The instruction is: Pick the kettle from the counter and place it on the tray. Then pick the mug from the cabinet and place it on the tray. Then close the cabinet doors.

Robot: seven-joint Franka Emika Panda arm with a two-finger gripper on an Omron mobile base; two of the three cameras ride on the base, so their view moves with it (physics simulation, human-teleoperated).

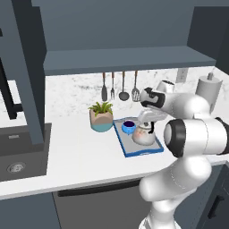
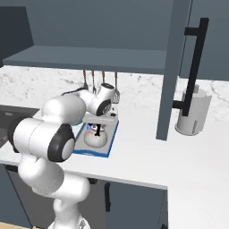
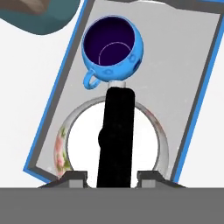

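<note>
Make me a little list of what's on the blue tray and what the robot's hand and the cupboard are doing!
tray: on the counter, beside the plant pot
kettle: upright on the tray
mug: upright on the tray, just beside the kettle
gripper: above the kettle, jaws either side of its black handle, not clamping it
cabinet door: open
shelf: bare

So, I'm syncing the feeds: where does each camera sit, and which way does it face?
Left base view: behind the arm's left, facing the counter; arm at right.
Right base view: behind its right, same counter; arm at left.
Hand view: on the hand, looking down at the kettle and mug.
All three share the tray.
</note>
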